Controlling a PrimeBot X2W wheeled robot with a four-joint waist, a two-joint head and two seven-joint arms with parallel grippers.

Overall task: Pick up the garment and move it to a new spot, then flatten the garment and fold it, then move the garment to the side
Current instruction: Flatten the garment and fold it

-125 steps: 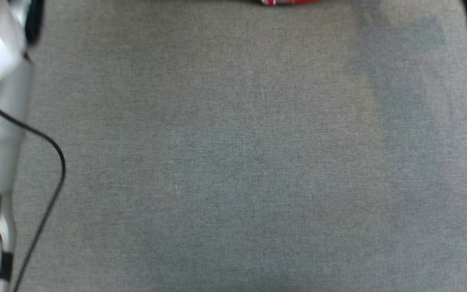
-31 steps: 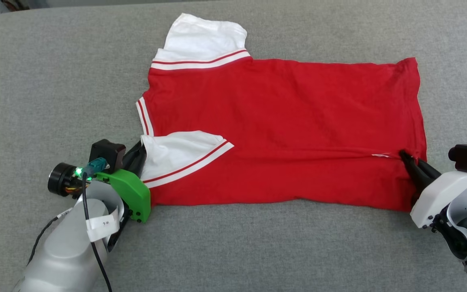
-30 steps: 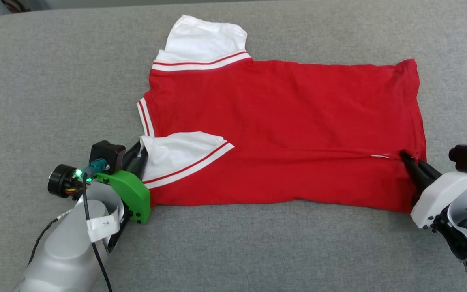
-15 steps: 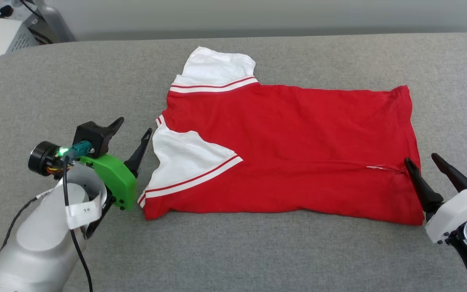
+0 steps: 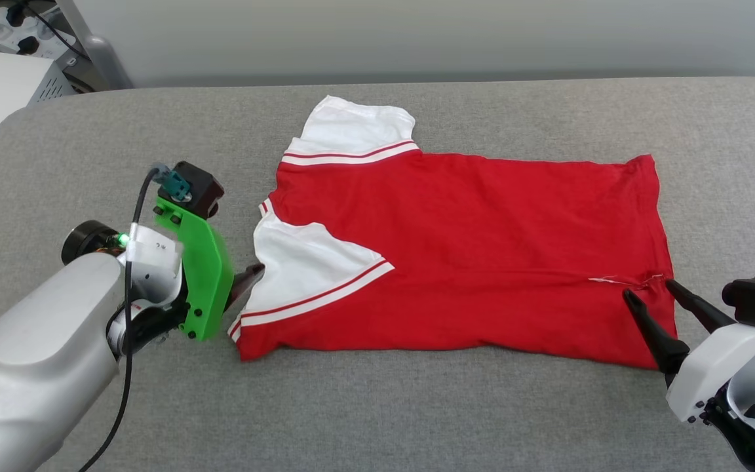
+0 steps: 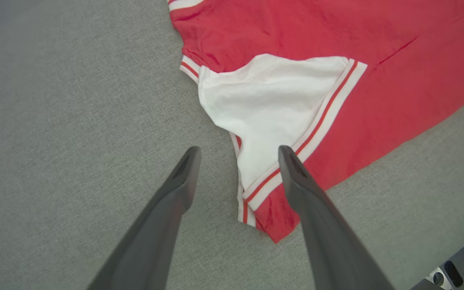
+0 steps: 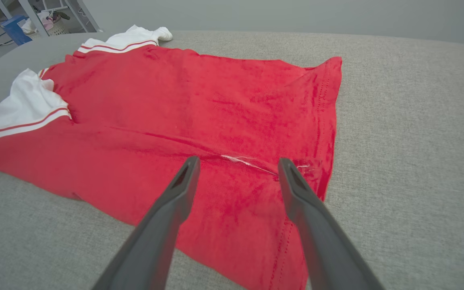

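Your T-shirt (image 5: 469, 249) lies spread across the middle of the grey fabric-covered desk (image 5: 417, 406), collar end towards your left and hem (image 5: 656, 229) towards your right. Its near long side looks turned over onto the body: the near white sleeve (image 5: 309, 262) rests on the red cloth, and a crease runs from it to a bit of white stitching close to the hem. The far white sleeve (image 5: 351, 128) sticks out flat beyond the far edge.

Your left claw (image 6: 238, 151) is spread wide at the collar end. One finger is over bare desk, the other over the sleeve's striped trim, and it grips nothing. Your right claw (image 5: 647, 288) is also apart. It is poised over the near hem corner by the stitching, holding no cloth. Neither tip touches the fabric.

I judge that you are in the folding step, with the first lengthwise fold laid and the far side not yet done. The next move likely calls for carrying both claws down to the near edge. Pinch at the near collar-end corner and the near part of the hem together, then draw them evenly so the cloth does not skew.
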